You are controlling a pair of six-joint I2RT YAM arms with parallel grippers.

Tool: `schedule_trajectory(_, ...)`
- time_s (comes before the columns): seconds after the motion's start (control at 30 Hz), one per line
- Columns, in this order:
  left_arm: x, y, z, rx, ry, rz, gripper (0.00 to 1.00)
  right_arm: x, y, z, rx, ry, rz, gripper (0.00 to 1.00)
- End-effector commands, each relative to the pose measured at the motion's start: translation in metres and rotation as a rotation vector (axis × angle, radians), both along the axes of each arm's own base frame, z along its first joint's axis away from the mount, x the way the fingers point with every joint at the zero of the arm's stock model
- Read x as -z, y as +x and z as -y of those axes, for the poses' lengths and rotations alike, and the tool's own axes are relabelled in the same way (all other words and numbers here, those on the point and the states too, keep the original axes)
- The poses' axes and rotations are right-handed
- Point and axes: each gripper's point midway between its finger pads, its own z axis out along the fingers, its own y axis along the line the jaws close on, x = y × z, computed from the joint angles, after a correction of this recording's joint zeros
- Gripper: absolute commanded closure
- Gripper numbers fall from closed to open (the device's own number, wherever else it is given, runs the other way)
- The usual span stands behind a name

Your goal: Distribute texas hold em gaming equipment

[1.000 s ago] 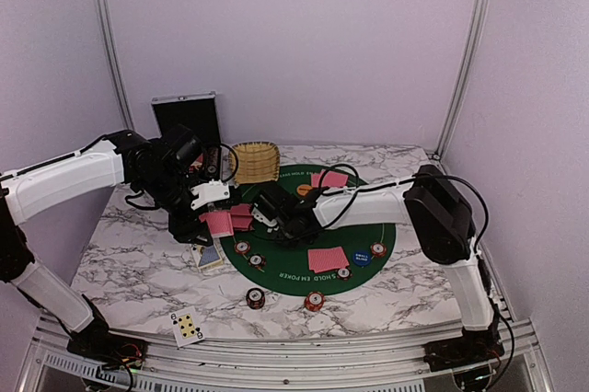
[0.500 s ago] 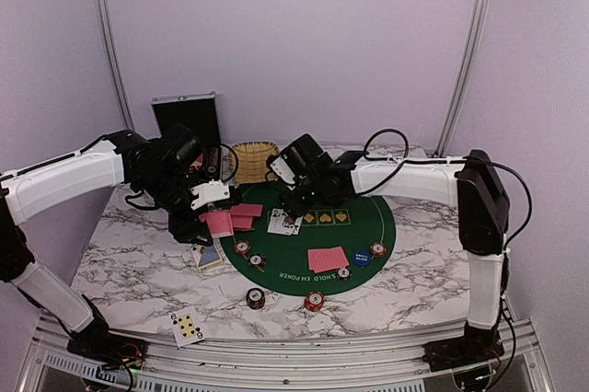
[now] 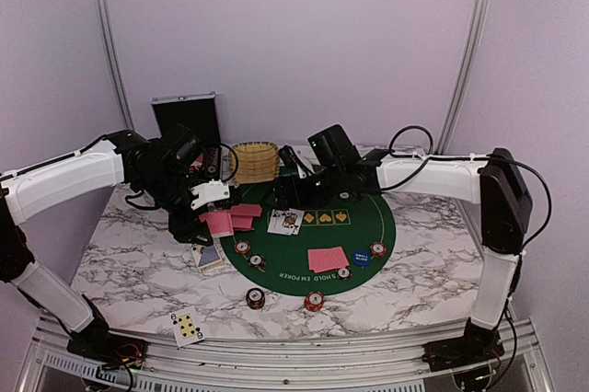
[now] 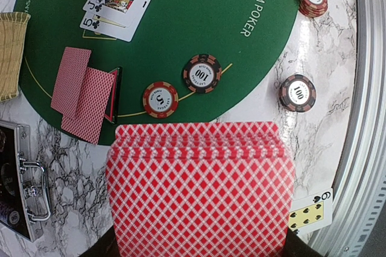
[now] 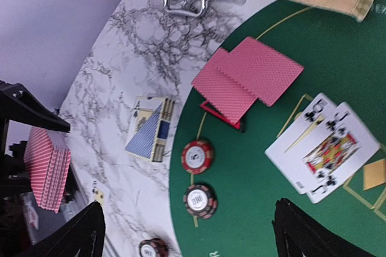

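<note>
A face-up six of spades (image 3: pixel 187 326) lies front-left on the tabletop (image 3: pixel 120 254). The left gripper (image 3: pixel 212 213) clamps the red-backed deck (image 4: pixel 199 190) near a blue card box (image 3: pixel 210 256), with the black case (image 3: pixel 187 118) behind. The right gripper (image 5: pixel 187 204), spread wide and empty, hovers over the green mat (image 3: pixel 368 226) near the face-up cards (image 3: pixel 286 220), with the basket (image 3: pixel 255 162) behind.

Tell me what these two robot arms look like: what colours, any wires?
The left arm and the right arm both have smooth white shells on their long segments and bulky black joints. Thin black cables loop loosely outside them. The left gripper and right gripper are mostly black; the right one's fingers are flat, angular and black. I can read no markings.
</note>
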Motion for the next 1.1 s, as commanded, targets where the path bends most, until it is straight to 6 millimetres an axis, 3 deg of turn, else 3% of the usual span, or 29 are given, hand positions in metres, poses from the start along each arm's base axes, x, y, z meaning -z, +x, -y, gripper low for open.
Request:
schedule_trajectory(0.0,-0.013,0.002,0.004,0.001,-0.026,0.017,0.97,-0.023,-0.034,-0.029,-0.083,0.297,-0.279,0.05)
schedule_trajectory(0.1,-0.011,0.003,0.003,-0.001,-0.021,0.017,0.97,-0.029,-0.046,-0.037,-0.118,0.415,-0.362,0.04)
schedule_trajectory(0.5,-0.011,0.006,0.005,-0.003,-0.023,0.021,0.97,-0.028,-0.079,-0.074,-0.217,0.465,-0.451,0.04)
schedule_trajectory(1.07,-0.014,0.005,0.008,0.000,-0.039,0.022,0.97,-0.026,-0.090,-0.120,-0.288,0.552,-0.538,0.10)
